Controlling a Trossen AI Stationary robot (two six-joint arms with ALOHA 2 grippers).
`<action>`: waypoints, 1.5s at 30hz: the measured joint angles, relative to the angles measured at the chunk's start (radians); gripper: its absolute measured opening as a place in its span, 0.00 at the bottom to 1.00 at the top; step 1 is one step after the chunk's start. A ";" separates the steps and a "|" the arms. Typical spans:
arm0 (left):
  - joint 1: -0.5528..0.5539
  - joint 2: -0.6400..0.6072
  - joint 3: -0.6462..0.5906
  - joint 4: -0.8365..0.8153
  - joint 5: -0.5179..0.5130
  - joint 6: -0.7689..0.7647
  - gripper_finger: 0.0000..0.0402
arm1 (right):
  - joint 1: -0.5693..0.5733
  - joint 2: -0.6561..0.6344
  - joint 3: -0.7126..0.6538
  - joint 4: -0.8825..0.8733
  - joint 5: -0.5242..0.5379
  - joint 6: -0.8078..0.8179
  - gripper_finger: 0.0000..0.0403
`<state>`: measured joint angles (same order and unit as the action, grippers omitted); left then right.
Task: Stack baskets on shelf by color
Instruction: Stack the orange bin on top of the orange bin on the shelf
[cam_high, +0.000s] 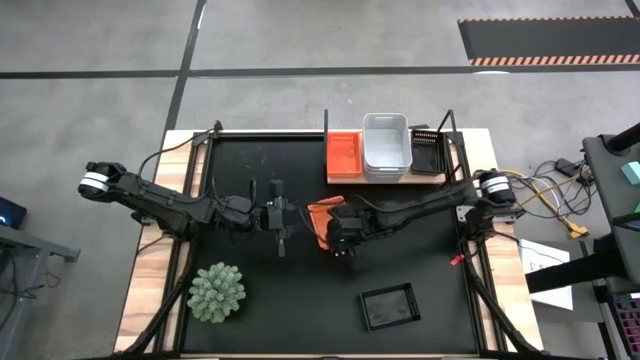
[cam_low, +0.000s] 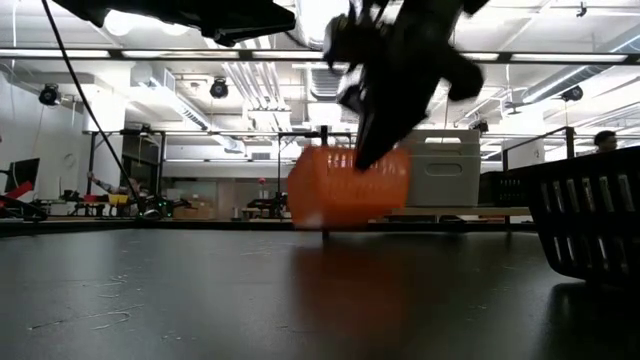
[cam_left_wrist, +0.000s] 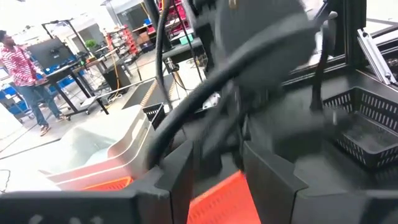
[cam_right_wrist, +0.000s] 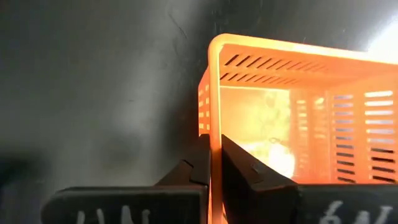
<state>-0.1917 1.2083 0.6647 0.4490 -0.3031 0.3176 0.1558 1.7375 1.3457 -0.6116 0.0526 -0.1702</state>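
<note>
We have right gripper (cam_right_wrist: 214, 163) clamped on wall of orange slotted plastic basket (cam_right_wrist: 298, 112) mid-mat; left gripper (cam_high: 281, 217) open, idle. Next: lift, carry to wooden shelf (cam_high: 385, 178), nest into orange stack (cam_high: 343, 155).

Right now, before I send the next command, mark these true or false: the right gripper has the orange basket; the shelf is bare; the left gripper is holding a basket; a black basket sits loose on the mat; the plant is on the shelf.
1. The right gripper is shut on a wall of the orange basket. True.
2. The shelf is bare. False: an orange, a white and a black basket already stand on it.
3. The left gripper holds a basket. False: it is open and holds nothing.
4. A black basket lies loose on the mat. True.
5. The plant is on the shelf. False: it stands on the mat, near the front left corner.
</note>
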 joint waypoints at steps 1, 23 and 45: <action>0.000 0.000 0.000 0.000 0.000 0.000 0.31 | 0.005 -0.020 0.000 -0.010 0.000 0.002 0.02; 0.000 0.000 0.000 -0.001 0.000 0.000 0.31 | 0.154 -0.354 0.000 -0.118 0.143 0.074 0.02; 0.000 0.000 0.000 -0.002 0.000 0.000 0.31 | 0.060 -0.446 0.002 -0.111 0.576 -0.050 0.02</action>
<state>-0.1917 1.2083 0.6643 0.4471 -0.3031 0.3176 0.2157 1.2911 1.3479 -0.7225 0.6281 -0.2197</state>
